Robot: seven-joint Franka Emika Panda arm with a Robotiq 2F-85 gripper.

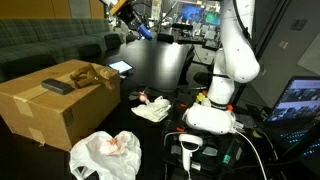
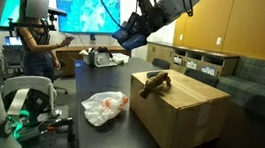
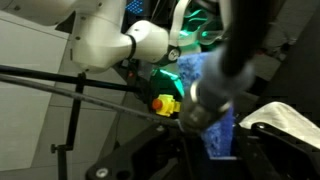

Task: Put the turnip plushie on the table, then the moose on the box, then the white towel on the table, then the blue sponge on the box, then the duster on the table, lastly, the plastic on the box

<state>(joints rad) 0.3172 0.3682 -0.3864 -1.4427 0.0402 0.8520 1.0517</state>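
Observation:
My gripper (image 1: 132, 14) hangs high above the far side of the table (image 1: 160, 62), shut on the blue sponge (image 1: 146, 31). In an exterior view the gripper (image 2: 145, 17) and sponge (image 2: 130, 36) are up and away from the box (image 2: 180, 118). The wrist view shows the sponge (image 3: 212, 140) clamped in the gripper (image 3: 222, 120). The brown moose (image 1: 92, 74) and the black duster (image 1: 57, 86) lie on top of the box (image 1: 45, 115). The turnip plushie (image 1: 143, 98) rests against the white towel (image 1: 155, 111) on the table. The plastic (image 1: 105, 155) lies crumpled by the box.
The robot's white base (image 1: 215, 105) stands at the table's edge with cables and a handheld controller (image 1: 190, 148) beside it. A tablet (image 1: 120, 68) lies on the table behind the box. A person (image 2: 37, 43) stands at the far monitors.

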